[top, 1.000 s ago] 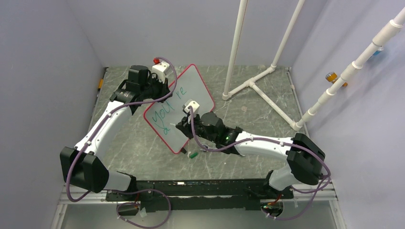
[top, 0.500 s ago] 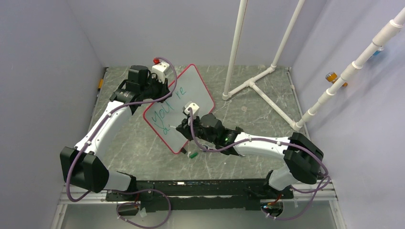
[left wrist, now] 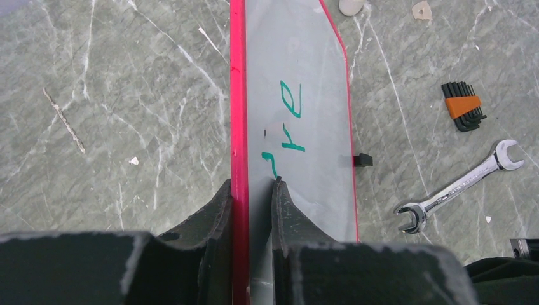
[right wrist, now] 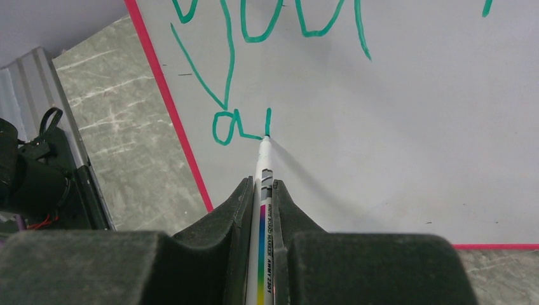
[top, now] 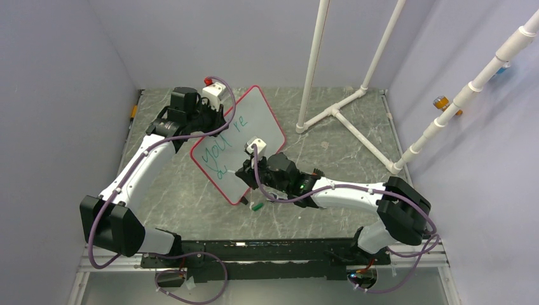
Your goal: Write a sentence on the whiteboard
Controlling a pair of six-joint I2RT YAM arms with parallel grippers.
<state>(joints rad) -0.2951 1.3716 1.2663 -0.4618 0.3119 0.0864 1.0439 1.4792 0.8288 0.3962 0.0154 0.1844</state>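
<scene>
The flat white glossy whiteboard with the thin red frame sits left of centre on the grey marbled table, turned so its corners point roughly to twelve and six o'clock in the overhead view. It looks tilted up off the table rather than flat, though I cannot be sure. I judge it light and stiff, with a slick face that smears if touched, so the frame is the only sensible place to hold it. A single clamp there could let it swivel under pen pressure. The green handwritten sentence reads "you're" so far, with a small "a" and one upstroke starting a second line, so most of the writing is left to do. The left gripper is nearly closed, pinching the red frame at about ten o'clock on the board, one finger on each face. The right gripper is at the board's five o'clock, also narrowly closed, around a white marker with a rainbow stripe along its barrel. The marker's green tip touches the surface at the foot of that upstroke. A small green marker cap lies on the table just past the board's six o'clock corner. On the left wrist view, a steel wrench and a black hex-key set in an orange holder lie at three o'clock, well apart from the board.
</scene>
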